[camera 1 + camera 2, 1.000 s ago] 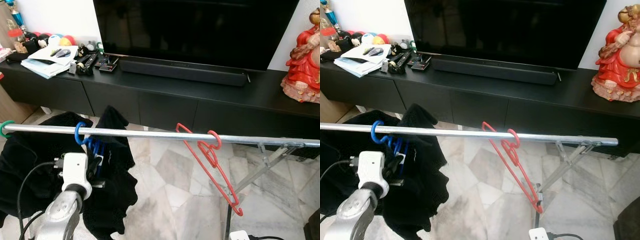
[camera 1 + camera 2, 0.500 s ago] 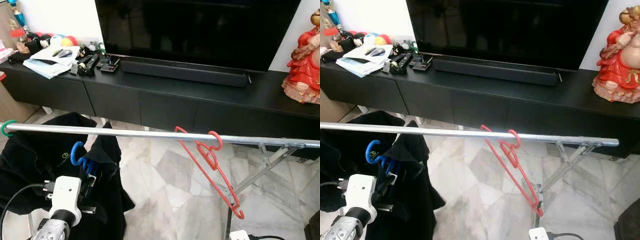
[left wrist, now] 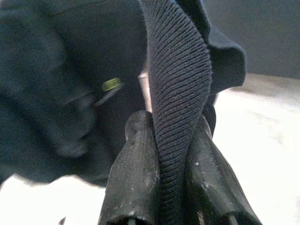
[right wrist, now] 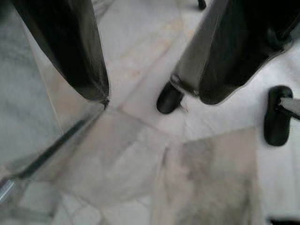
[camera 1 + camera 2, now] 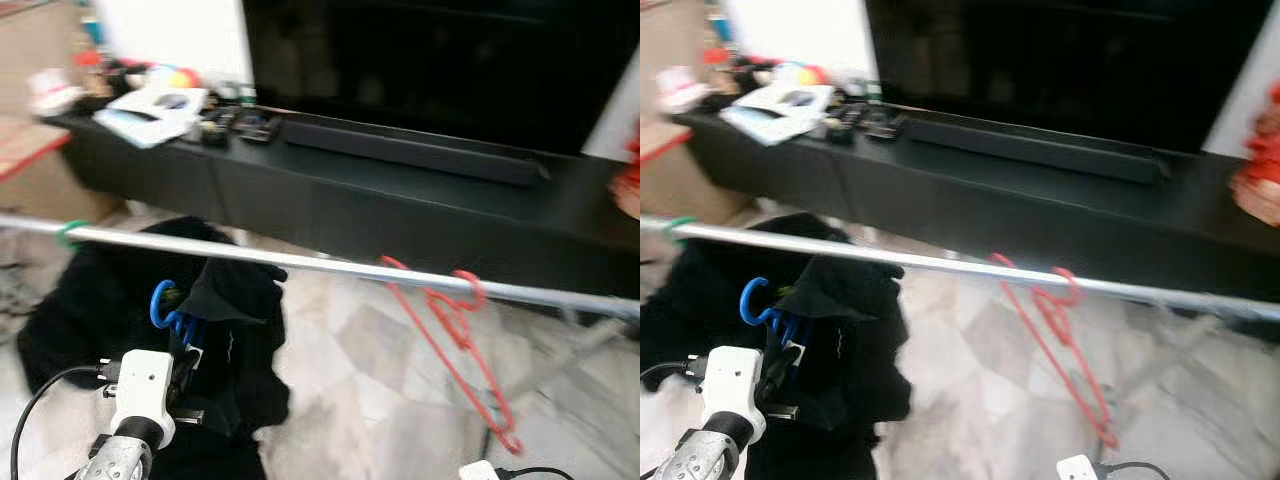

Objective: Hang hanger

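A silver rail (image 5: 330,265) runs across the view on a folding stand. A red hanger (image 5: 455,330) hangs from it, right of the middle. Just under the rail's left part is a blue hanger (image 5: 160,303), its hook off the rail, carrying a black garment (image 5: 245,340). My left gripper (image 5: 185,360) holds it from below. In the left wrist view that gripper (image 3: 171,140) is shut on the garment's ribbed collar, with its fingers (image 3: 133,173) pressed against the cloth. My right gripper (image 4: 150,93) hangs open over the marble floor.
A green hook (image 5: 68,233) sits near the rail's left end, with more black cloth (image 5: 80,300) below it. Behind stand a long black TV cabinet (image 5: 400,190), a TV (image 5: 450,60) and clutter at its left end. The white piece at the bottom is part of my right arm.
A second ago the blue hook was on the rail; it dropped below and stays there. The whole picture has since shifted right and blurred, so the camera has turned.
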You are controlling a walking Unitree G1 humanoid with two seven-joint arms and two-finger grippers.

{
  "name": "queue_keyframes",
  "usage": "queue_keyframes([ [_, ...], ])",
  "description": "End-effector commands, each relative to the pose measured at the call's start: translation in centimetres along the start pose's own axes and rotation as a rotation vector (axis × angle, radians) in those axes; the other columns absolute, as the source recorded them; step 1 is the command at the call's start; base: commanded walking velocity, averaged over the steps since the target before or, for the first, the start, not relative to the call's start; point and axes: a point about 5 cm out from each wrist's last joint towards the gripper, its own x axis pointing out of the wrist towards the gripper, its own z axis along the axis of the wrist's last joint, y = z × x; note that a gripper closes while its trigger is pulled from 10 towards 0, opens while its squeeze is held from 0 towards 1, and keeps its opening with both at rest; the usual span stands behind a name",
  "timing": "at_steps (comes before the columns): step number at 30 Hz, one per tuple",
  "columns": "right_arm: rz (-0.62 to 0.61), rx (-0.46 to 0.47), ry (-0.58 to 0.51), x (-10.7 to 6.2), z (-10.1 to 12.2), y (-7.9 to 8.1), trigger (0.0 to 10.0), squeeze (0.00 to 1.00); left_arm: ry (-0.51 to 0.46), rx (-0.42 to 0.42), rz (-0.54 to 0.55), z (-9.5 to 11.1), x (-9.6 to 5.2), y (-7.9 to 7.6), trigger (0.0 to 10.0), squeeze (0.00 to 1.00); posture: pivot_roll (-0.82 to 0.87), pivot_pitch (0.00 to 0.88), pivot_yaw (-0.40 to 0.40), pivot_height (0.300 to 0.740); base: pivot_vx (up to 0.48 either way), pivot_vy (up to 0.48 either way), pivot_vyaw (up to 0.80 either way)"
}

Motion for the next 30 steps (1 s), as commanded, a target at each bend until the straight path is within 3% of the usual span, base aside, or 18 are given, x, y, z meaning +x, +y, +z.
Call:
queue_keyframes([
  [1,0.014,0.015,0.028,0.01,-0.71,0.51,10.0,0.00,-0.026,0.013,0.010,0.67,0.04,0.17,10.0,0.00,0.00,0.104,0.025,0.740,0.000,0.405,0.00],
  [19,0.002,0.013,0.049,0.01,-0.80,0.41,10.0,0.00,-0.020,0.000,0.000,0.59,0.11,-0.22,10.0,0.00,0.00,0.101,0.023,0.740,0.000,0.405,0.00],
  [23,-0.011,0.031,0.061,0.01,-0.96,0.37,10.0,0.00,-0.019,-0.003,-0.005,0.57,0.08,-0.29,10.0,0.00,0.00,0.102,0.024,0.740,0.000,0.405,0.00],
  [25,-0.019,0.085,0.062,0.00,-1.14,0.44,10.0,0.00,-0.018,-0.004,-0.006,0.57,0.08,-0.29,10.0,0.00,0.00,0.102,0.024,0.740,0.000,0.405,0.00],
  [30,-0.014,0.080,0.064,0.01,-1.13,0.48,10.0,0.00,-0.018,-0.008,-0.013,0.59,0.09,-0.43,10.0,0.00,0.00,0.102,0.024,0.740,0.000,0.404,-0.72],
])
